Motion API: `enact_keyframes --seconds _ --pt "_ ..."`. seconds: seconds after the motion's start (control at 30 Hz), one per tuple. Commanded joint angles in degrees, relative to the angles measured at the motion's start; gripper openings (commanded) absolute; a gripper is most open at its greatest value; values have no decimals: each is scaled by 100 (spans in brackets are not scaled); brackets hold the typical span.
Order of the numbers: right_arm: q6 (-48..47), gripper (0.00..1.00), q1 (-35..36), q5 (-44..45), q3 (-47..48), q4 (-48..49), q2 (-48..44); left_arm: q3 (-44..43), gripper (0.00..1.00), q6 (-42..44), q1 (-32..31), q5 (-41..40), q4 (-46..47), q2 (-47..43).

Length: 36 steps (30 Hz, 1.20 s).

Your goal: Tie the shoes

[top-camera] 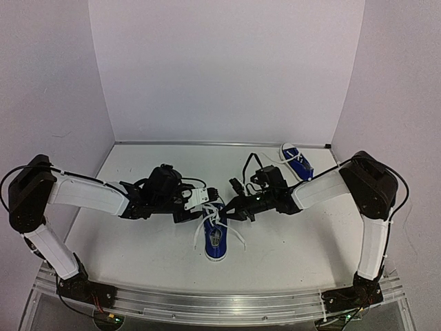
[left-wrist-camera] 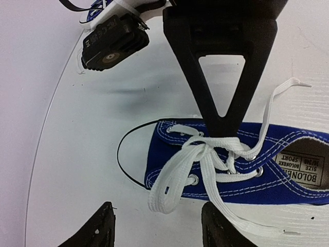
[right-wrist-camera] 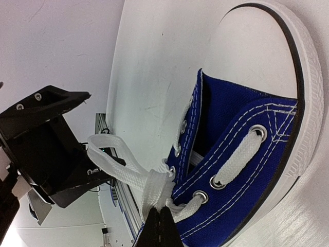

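One blue shoe (top-camera: 216,243) with white laces lies at the table's middle, toe pointing away from the arm bases. In the left wrist view the shoe (left-wrist-camera: 226,170) sits upright on its sole with a flat white lace loop (left-wrist-camera: 172,188) drooping off its knot. My left gripper (left-wrist-camera: 159,229) is open, and the loop's end hangs just above the gap, touching neither finger. My right gripper (right-wrist-camera: 162,226) is shut, its tips pressed on the lace crossing (right-wrist-camera: 159,188) over the eyelets of the shoe (right-wrist-camera: 247,154). The other shoe (top-camera: 298,161) sits at the back right.
Both arms meet over the middle shoe, the left gripper (top-camera: 205,208) and the right gripper (top-camera: 225,209) almost touching. White walls close the table on the left, back and right. A metal rail (top-camera: 220,303) runs along the near edge.
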<state>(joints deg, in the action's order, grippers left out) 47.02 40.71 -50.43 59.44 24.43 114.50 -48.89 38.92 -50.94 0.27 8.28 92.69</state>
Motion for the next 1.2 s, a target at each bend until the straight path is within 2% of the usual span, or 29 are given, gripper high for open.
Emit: enact_keyframes --seconds 0.0,0.2,0.47,0.57,1.17 --pt "-75 0 18 -10 -3 114 -278 -398 55 -2 23 323 -138 215" --pt "-93 0 25 -11 -11 96 -314 -619 46 108 23 464 -293 511" --pt "-132 0 24 53 -96 56 -426 -506 10 -33 19 450 -419 460" --pt "-146 0 18 96 -165 46 -459 -392 1 -98 23 418 -426 349" --pt "-181 0 -158 347 -671 36 -796 17 0 -348 31 132 -403 118"
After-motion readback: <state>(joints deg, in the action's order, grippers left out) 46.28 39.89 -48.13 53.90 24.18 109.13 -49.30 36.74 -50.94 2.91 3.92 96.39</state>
